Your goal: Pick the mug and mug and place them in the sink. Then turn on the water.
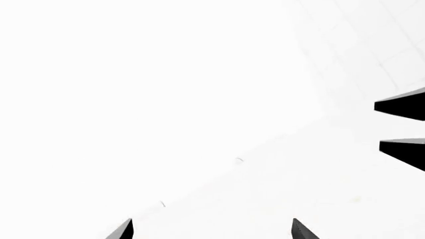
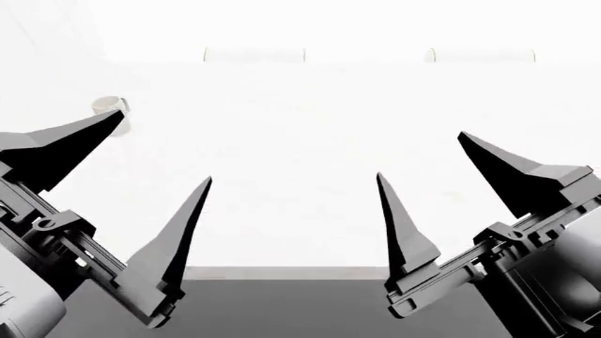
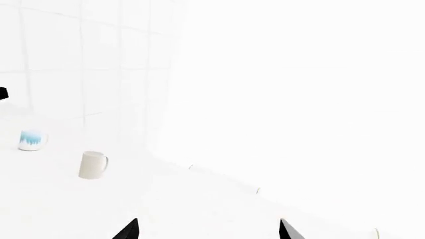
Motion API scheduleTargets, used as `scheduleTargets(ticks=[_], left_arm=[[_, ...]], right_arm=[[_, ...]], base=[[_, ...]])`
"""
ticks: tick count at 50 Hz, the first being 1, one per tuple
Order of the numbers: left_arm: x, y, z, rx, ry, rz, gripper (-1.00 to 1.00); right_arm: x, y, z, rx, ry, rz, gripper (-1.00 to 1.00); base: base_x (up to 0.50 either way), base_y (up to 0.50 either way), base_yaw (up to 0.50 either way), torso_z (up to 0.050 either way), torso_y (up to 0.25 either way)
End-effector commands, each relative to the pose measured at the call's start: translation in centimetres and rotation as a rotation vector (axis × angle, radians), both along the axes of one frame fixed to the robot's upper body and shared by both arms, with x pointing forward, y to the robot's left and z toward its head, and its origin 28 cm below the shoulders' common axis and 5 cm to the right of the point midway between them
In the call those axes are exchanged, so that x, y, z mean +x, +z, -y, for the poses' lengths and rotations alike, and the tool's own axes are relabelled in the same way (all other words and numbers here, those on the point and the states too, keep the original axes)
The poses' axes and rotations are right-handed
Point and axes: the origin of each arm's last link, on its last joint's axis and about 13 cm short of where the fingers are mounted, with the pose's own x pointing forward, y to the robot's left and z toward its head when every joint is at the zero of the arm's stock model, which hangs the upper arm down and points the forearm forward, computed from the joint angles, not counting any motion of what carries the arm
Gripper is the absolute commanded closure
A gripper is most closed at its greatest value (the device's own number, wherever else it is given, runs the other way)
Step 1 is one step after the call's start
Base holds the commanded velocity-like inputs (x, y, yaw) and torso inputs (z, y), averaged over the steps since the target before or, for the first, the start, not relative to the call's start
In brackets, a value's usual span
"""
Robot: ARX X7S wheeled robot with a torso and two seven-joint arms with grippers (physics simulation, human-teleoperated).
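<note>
Bright, washed-out white counter (image 2: 300, 183) stretching ahead of the jaws, dark front edge (image 2: 281, 306) below them. Faintly gridded white tiled wall (image 3: 79, 64) beyond, everything overexposed.

No text, label, brand, number or sign can be read on any surface in these pictures.

Counted two mugs: one cream mug (image 3: 92, 165), one white mug with blue pattern (image 3: 32, 140). Counted two grippers: left (image 2: 162, 148), right (image 2: 424, 155).
</note>
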Motion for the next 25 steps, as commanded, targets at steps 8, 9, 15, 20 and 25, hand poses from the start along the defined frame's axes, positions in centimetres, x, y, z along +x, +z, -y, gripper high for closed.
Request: scheduleTargets(ticks=[8,9,15,20,25], left_arm=[[0.02,-0.13,0.02,0.005,-0.006,-0.004,-1.00],[0.03,-0.12,0.02,0.003,-0.005,-0.004,-1.00],[0.10,-0.20,0.02,0.005,-0.007,-0.004,-1.00],[0.10,-0.16,0.05,0.006,-0.008,-0.006,-1.00],[0.13,-0.14,0.06,0.006,-0.007,-0.004,-1.00]], right_arm=[[-0.16,-0.32,-0.14,-0.020,0.023,-0.011,-1.00],[-0.17,-0.27,-0.13,-0.017,0.024,-0.010,-1.00],[-0.11,-0.37,-0.12,-0.014,0.023,-0.011,-1.00],[-0.11,-0.32,-0.10,-0.013,0.024,-0.009,-1.00],[-0.07,-0.27,-0.07,-0.012,0.021,-0.008,-1.00]], base=[[0.10,0.50,0.00,0.000,0.000],[0.00,0.50,0.00,0.000,0.000],[0.00,0.50,0.00,0.000,0.000],[0.00,0.50,0.00,0.000,0.000],[0.00,0.50,0.00,0.000,0.000]])
